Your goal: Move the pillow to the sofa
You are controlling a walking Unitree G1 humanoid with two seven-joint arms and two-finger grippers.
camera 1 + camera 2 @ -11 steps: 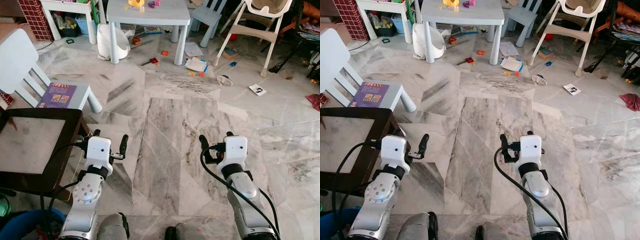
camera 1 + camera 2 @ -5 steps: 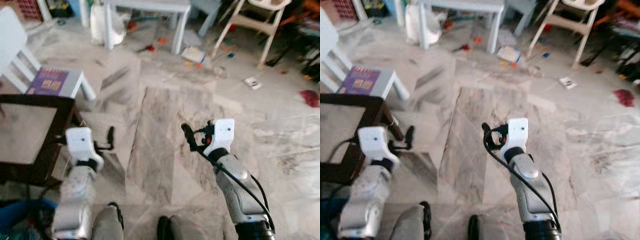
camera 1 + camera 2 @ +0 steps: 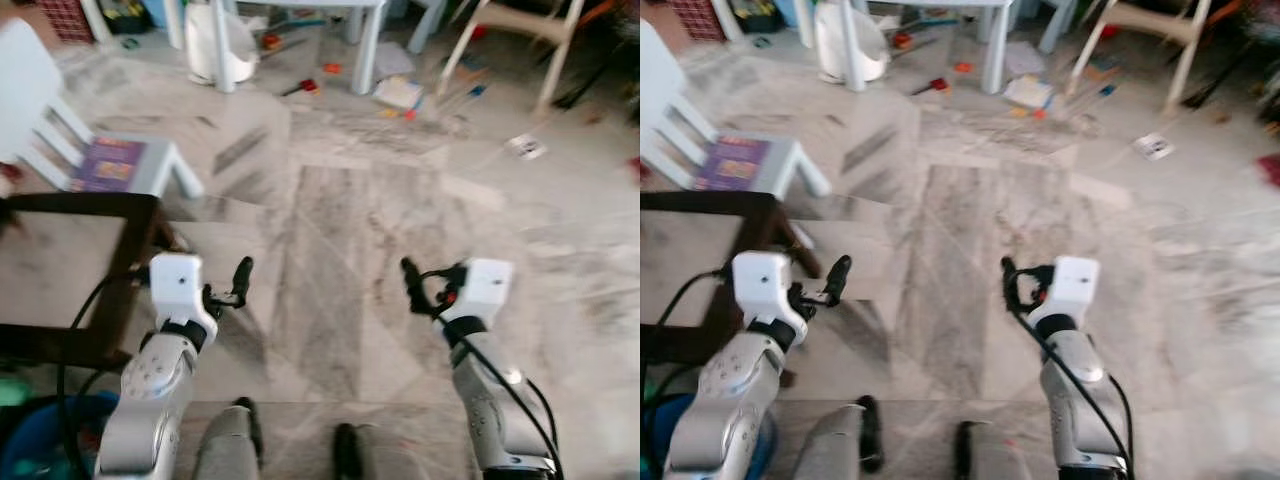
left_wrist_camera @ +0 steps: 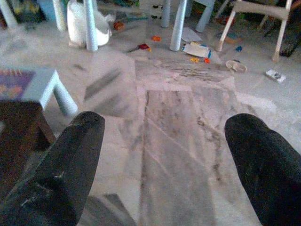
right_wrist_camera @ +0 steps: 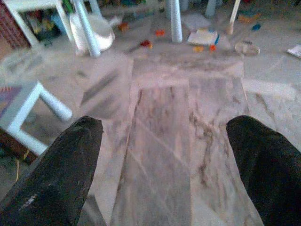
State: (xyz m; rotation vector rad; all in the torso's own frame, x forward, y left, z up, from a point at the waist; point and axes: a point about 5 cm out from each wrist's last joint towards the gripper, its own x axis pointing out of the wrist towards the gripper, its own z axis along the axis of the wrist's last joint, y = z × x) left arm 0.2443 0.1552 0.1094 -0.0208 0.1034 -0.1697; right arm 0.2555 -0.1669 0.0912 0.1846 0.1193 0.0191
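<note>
Here the grey marble floor stretches ahead, with a dark square surface at its near left edge and toys scattered at its far end. Above the floor, the left tool and right tool both hover with fingers spread wide, empty; the pillow's place cannot be told.

Floor: pale grey marble with darker grey veining.
Low table: dark brown frame, pale stone-grey top.
Small chair: white; purple book with yellow and orange panels on its seat.
Play table: white legs.
Scattered toys: red and orange.
Both end effectors, left and right: black fingers, white housings, silver arms.
Tub: blue.
</note>
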